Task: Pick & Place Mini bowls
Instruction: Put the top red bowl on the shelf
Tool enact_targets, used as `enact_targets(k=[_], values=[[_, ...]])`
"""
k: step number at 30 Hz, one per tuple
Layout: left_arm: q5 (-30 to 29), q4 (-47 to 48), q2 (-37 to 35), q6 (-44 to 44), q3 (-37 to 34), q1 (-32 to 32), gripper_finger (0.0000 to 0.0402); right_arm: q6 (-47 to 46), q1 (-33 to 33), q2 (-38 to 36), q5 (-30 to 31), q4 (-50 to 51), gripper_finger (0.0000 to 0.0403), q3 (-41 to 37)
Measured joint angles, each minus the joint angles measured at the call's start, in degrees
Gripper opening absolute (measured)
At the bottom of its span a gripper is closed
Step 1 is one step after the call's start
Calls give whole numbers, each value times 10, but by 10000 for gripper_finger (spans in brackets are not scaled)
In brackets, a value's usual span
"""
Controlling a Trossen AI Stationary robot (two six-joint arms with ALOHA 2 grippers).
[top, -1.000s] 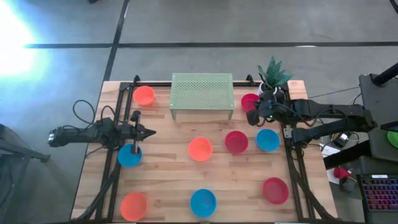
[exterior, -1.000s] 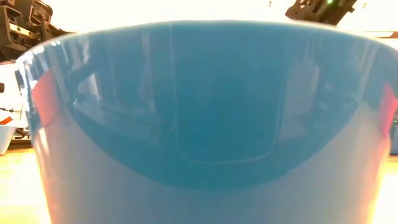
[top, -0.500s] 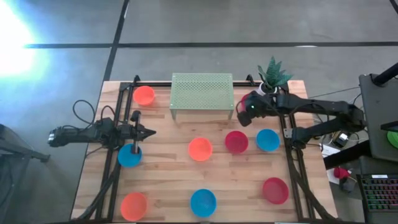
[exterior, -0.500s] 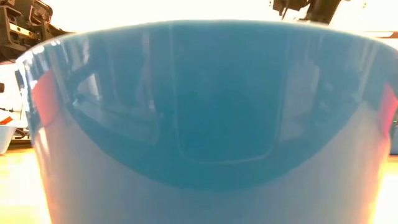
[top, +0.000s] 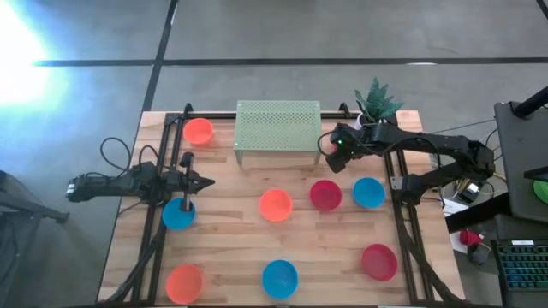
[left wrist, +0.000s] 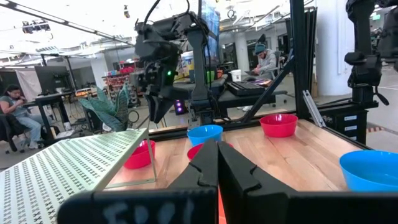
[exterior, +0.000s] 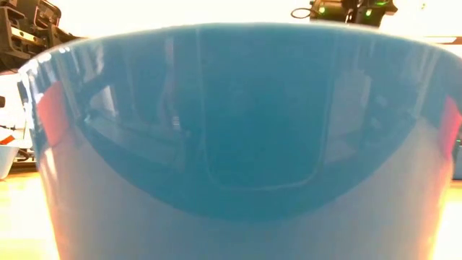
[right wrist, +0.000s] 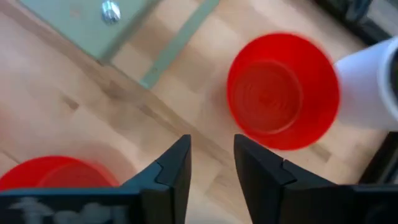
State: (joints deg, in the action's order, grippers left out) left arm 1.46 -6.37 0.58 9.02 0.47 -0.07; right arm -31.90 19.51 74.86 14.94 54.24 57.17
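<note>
Basically mid-approach: right gripper (right wrist: 211, 163) hovering jaws apart beside small red plastic bowl (right wrist: 283, 91) near green mesh rack (top: 277, 128), probably needs lowering over rim next; left gripper (left wrist: 217, 163) parked, jaws clenched.

Robotics lab: workstations (left wrist: 53, 96), seated people (left wrist: 266, 59), concrete floor (top: 257, 30).

arms: dark, jointed | right hand (top: 329, 154): green lights | cables: black

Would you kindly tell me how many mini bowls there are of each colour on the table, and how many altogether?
Orange bowls: 3
Blue bowls: 3
Red bowls: 3, one seen clearly only in the right wrist view
Total: 9
</note>
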Motion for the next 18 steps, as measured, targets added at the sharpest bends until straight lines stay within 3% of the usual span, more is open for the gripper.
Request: enact_targets(k=[3, 18], values=[[0, 0, 0, 0, 0, 0, 0, 4, 16, 16, -25, -1, 127, -5], [0, 0, 0, 0, 0, 0, 0, 87, 61, 100, -29, -13, 120, -13]])
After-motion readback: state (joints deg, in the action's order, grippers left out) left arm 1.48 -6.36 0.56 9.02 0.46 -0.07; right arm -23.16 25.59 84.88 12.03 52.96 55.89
